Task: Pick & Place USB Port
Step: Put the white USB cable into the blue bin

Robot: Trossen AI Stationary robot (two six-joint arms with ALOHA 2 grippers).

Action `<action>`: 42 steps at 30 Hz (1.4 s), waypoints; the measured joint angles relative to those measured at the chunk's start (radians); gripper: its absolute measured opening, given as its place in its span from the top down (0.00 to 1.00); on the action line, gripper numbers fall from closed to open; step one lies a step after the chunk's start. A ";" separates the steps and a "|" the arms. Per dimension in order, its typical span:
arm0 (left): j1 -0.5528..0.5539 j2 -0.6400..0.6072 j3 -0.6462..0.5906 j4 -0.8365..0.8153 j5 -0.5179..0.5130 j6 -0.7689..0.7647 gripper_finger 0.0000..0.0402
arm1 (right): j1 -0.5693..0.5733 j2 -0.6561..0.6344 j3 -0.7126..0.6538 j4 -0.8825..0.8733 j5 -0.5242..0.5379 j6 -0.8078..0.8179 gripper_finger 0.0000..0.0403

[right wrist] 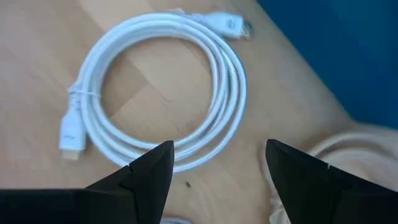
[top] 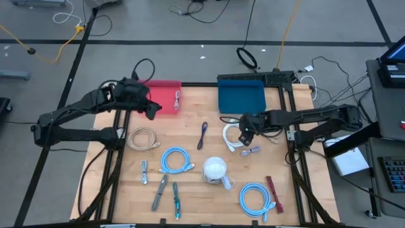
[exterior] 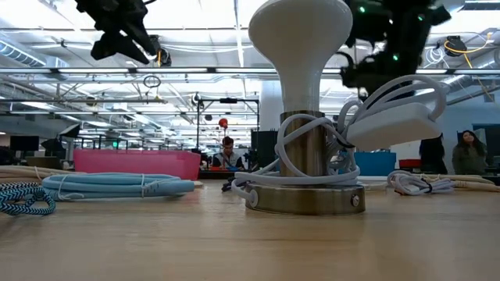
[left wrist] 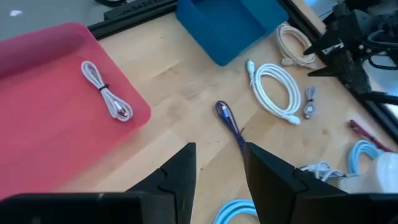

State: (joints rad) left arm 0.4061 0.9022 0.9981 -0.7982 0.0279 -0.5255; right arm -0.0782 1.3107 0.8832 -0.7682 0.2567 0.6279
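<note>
High view: right gripper [top: 243,134] hangs over the white coiled cable [top: 231,137], just in front of the blue bin [top: 240,95]; left gripper [top: 152,109] sits at the near edge of the red bin [top: 163,97], where one small bundled cable [top: 176,99] already lies; purple cable [top: 202,134] is between the two arms. To do this step well, I'd say: drop straight down w/ one finger inside the loop & one outside, pinch all strands at once (a single strand would let the coil unravel), then lift clear before swinging to a bin.

Low view: lamp [exterior: 305,117] blocks the middle of the table; both arms show only up top, so nothing clear on the grip from here.

Left wrist view: left claw partly open, nothing between its fingers [left wrist: 180,171], touching nothing; purple cable [left wrist: 229,118] lies just ahead on the wood, red bin [left wrist: 56,124] beside.

Right wrist view: right claw spread wide & empty, fingers [right wrist: 155,165] above the coil's near edge, white coiled cable [right wrist: 161,87] flat on the table, plug ends free; no contact that I can see.
</note>
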 joint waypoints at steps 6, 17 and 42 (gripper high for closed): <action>-0.057 0.015 -0.001 0.009 -0.070 0.000 0.66 | -0.027 0.001 -0.158 0.145 -0.071 0.202 0.39; -0.104 0.014 -0.002 0.048 -0.110 0.000 0.66 | -0.033 0.001 -0.286 0.418 -0.131 0.350 0.39; -0.166 0.014 -0.002 0.055 -0.167 -0.037 0.66 | 0.015 0.088 -0.361 0.618 -0.007 0.511 0.73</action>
State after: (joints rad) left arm 0.2398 0.9161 0.9966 -0.7435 -0.1394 -0.5625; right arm -0.0630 1.3984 0.5226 -0.1501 0.2494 1.1394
